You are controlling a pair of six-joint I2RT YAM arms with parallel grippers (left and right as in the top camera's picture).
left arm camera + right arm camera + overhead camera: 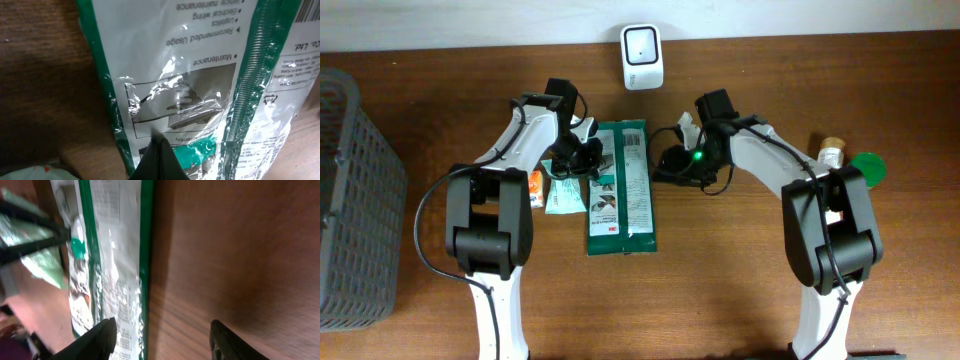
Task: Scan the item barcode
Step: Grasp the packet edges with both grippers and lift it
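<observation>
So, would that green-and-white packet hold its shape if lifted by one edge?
Probably not: the green-and-white packet is thin, crinkled film in the left wrist view, so it would likely sag. The glossy glare suggests a slippery surface. Lying flat and thin, it would probably slide when pushed, not tip.

Glossy crinkled plastic packet (pixel 621 188) on matt, grained wooden table (pixel 720 290)
</observation>
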